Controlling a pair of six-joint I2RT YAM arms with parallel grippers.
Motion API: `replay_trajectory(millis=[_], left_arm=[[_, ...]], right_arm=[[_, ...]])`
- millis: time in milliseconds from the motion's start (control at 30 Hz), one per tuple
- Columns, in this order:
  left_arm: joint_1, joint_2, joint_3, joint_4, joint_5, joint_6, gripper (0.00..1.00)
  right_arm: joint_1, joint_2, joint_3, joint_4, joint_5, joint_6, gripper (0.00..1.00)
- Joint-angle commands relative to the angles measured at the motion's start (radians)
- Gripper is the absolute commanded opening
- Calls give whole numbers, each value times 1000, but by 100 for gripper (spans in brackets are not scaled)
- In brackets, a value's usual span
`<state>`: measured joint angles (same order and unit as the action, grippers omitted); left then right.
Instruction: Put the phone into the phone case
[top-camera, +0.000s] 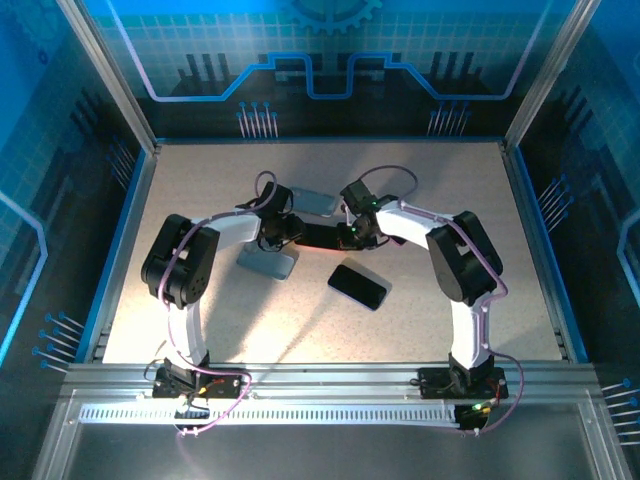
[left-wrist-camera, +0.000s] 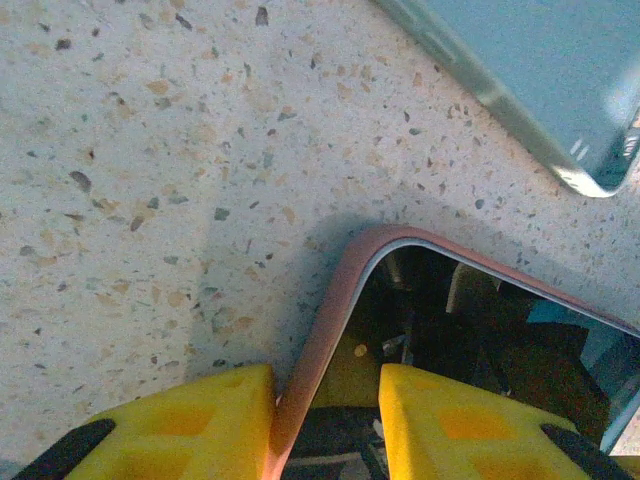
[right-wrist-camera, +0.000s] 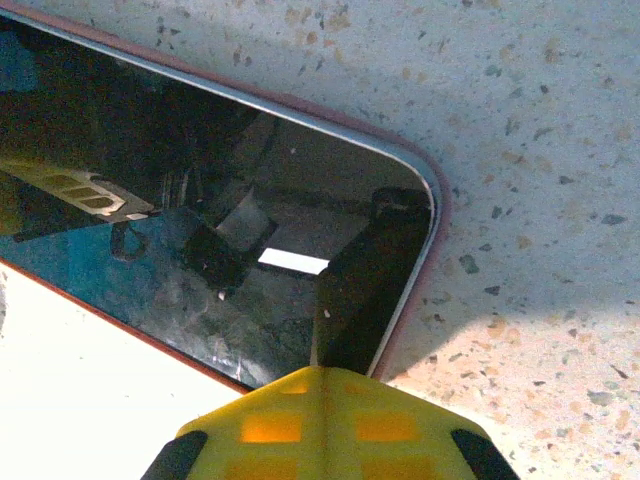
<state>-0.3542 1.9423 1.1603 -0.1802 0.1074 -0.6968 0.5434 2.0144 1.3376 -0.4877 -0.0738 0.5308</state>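
Phone (left-wrist-camera: 470, 350) — glossy black glass, pink rim — edge between left gripper's open fingers; right gripper (right-wrist-camera: 320, 405) closed at its other end

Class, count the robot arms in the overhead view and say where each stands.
2. Left arm at near left, right arm at near right, both reaching inward.

Speckled table (top-camera: 450, 200) holds black phone (top-camera: 358, 285), near slab (top-camera: 268, 262), far slab (top-camera: 318, 202).
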Motion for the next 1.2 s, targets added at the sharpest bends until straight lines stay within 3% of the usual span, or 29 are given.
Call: replay_trajectory(millis=[0,267,567,867,1167], left_arm=[[-2,81,28,66,7,20,33],[-17,91,75,58,-7,21,32],[-47,131,169,49,-30,19,31],[-54,183,264,46,-30,33,31],[-50,91,230,45,-96,63,31]], right_arm=[[102,84,-102,-78,-120,48,0],[123,-9,-92,-75,-140,79,0],[130,8,-5,-81,-203,53,0],[73,-96,79,-109,-123,-32,0],[23,-89,103,-176,-32,-141,0]])
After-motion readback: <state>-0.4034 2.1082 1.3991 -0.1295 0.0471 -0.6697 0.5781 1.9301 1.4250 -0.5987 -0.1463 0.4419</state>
